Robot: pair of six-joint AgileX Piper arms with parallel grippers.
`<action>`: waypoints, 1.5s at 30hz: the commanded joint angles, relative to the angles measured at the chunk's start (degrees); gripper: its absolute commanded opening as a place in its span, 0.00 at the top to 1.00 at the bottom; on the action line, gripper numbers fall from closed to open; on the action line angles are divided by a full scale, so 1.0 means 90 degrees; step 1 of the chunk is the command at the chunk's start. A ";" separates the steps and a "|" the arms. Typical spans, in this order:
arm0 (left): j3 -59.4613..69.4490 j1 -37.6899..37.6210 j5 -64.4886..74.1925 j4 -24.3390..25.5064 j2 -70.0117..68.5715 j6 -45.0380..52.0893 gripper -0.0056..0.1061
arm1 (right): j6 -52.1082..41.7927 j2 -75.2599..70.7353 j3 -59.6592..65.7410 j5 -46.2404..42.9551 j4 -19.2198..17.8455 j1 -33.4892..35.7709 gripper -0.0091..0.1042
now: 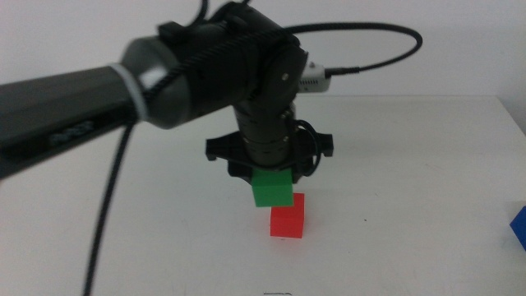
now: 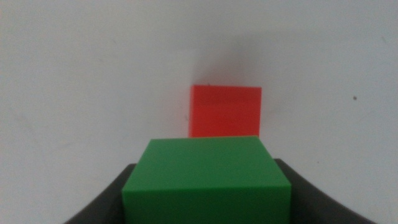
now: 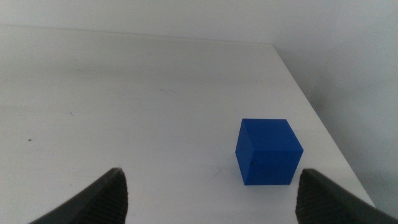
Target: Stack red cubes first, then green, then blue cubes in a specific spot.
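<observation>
**Green cube held just above the red one**

From the middle view I see my left arm reaching in from the left side, its left pincer [image 1: 272, 182] pointing straight down over the white table [image 1: 411, 164]. The jaws are closed against two opposite sides of the green cube [image 1: 273, 187], which hangs clear of the table. The red cube [image 1: 288, 216] sits on the table directly beneath and slightly toward the right of the green one; the green cube's lower edge overlaps the red cube's upper left corner in this view, and I cannot tell whether the two are touching or a sliver apart.

Through the left wrist camera the green cube [image 2: 208, 180] fills the space between the dark jaws, and the red cube [image 2: 225, 111] shows beyond it on bare white table, not yet covered by the green.

My right arm waits off to the right. Its wrist camera shows the right pincer [image 3: 211, 199] spread wide and holding nothing, with the blue cube [image 3: 268, 151] resting on the table ahead, close to the table's edge. In the middle view the blue cube [image 1: 519, 226] barely peeks in at the right border
</observation>
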 commanded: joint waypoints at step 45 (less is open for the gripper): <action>-0.1398 0.0005 0.0058 -0.0100 0.1359 0.0413 0.96 | -0.0064 -0.0095 -0.0065 -0.0473 -0.0048 -0.0051 0.19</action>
